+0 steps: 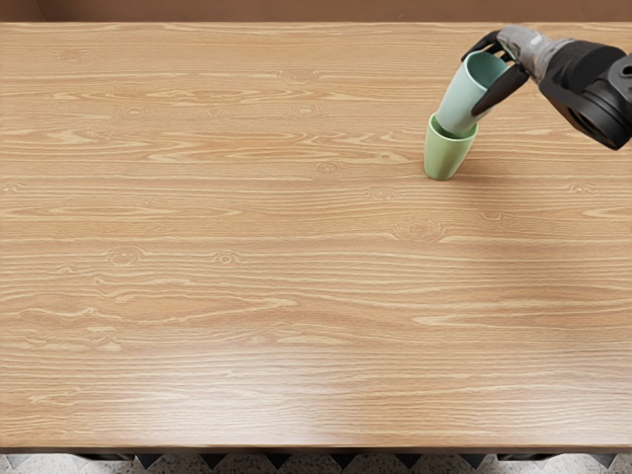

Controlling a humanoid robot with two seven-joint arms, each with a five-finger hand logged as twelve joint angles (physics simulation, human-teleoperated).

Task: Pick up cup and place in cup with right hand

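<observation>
Since one cup is to receive the other, the green cup [447, 158] stands mouth up on the table [247, 237], its opening presented to the load above. Next rightward, the pale blue cup [464, 104] tilts, its base at the green cup's mouth and its rim leaning toward the right hand [523, 51]. The fingers [502, 91] are partly closed about its upper part, gripping from opposite sides, presumably to keep the narrow base free for insertion. Righting and lowering it should complete the nesting; release while tilted could topple both.
</observation>
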